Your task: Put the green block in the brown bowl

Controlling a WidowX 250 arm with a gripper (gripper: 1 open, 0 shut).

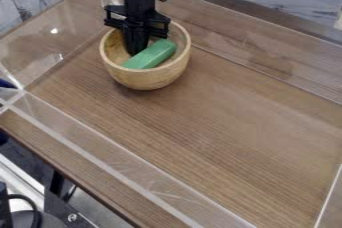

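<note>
Wooden table (227, 142) is bare across the middle, right and front, so passage there is free. Clear walls (40, 44) box in the table edges and block low sideways entry. Brown bowl (123, 76) sits back-left, near the left wall, and is the only loose obstacle. Its inside is crowded: gripper (138, 50) comes straight down into it, and green block (156, 56) takes up the right part.
</note>
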